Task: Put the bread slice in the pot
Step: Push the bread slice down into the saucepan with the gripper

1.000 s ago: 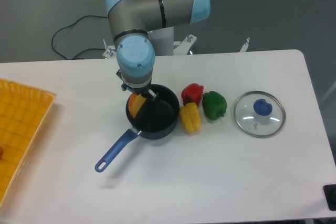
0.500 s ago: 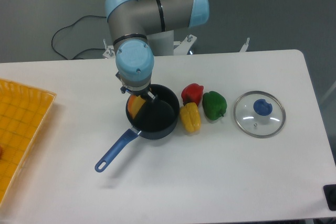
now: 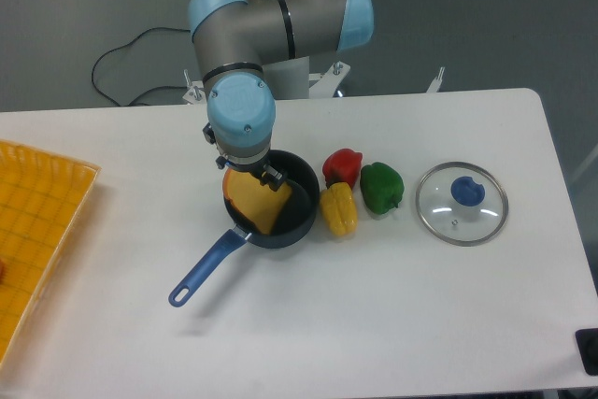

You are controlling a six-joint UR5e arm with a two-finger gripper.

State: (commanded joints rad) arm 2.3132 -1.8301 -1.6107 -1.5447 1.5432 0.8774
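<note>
The bread slice (image 3: 254,204) lies tilted inside the pot (image 3: 301,195), yellow-tan face up, its far edge leaning toward the rim under the arm. The pot is dark and round, and its blue handle (image 3: 204,273) points to the front left. My gripper (image 3: 248,173) hangs slightly tilted over the pot's back-left rim, mostly hidden beneath the blue wrist. Only small finger parts (image 3: 272,176) show beside the slice's top edge. The slice rests on the pot and is no longer pinched upright.
A yellow pepper (image 3: 338,210), a red pepper (image 3: 342,166) and a green pepper (image 3: 381,187) crowd the pot's right side. A glass lid (image 3: 462,203) with a blue knob lies further right. A yellow tray (image 3: 37,221) sits at the left edge.
The slice, held edge-on above the pot's left rim before, has dropped and tipped over so its broad face now fills the pot. The gripper barely shifted.
</note>
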